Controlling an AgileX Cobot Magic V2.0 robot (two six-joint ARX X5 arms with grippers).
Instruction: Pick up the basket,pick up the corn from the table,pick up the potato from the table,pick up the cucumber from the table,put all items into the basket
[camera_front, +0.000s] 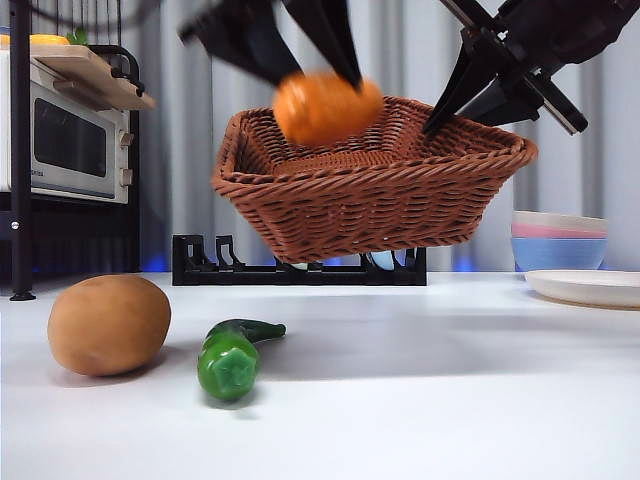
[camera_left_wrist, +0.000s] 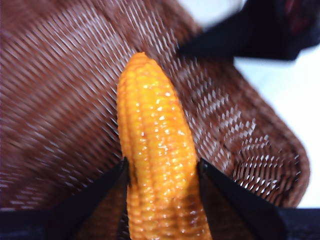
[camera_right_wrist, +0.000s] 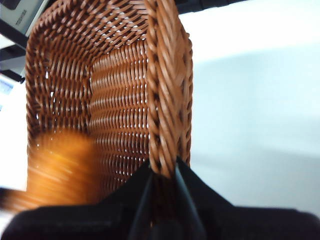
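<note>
Basket (camera_front: 370, 200): dark-brown woven wicker, lifted clear above the table (camera_front: 400, 400), tilted, its right side higher. It fills the upper centre of the front view.
Right gripper (camera_right_wrist: 162, 172): its two black jaws are clamped on the braided rim of the basket, one jaw inside and one outside. In the front view it comes in from 1 o'clock and meets the rim near the middle of the basket's right side.
Left gripper (camera_left_wrist: 162, 167): its jaws press on both sides of the corn (camera_left_wrist: 157, 165), holding it near the thick end. In the front view it comes down from 12 o'clock, over the opening of the basket.
Corn: orange-yellow with rows of kernels, blurred in the front view; it hangs over the basket's inside, at about 11 o'clock from the basket's centre. I cannot tell if it touches the wicker.
Potato (camera_front: 108, 325): tan, smooth, lying on the table at 8 o'clock from the basket.
Cucumber (camera_front: 232, 357): glossy green, lying on the table just beside the potato, at its 3 o'clock, the darker stem end pointing to the right and back.
Microwave (camera_front: 65, 150): at 9 o'clock, on a dark shelf; its small label is too blurred to read.
Black rack (camera_front: 300, 265): behind the basket, under it in the front view.
Bowls (camera_front: 558, 240): stacked, pink on blue, at 3 o'clock, with a pale plate (camera_front: 590, 288) in front.
</note>
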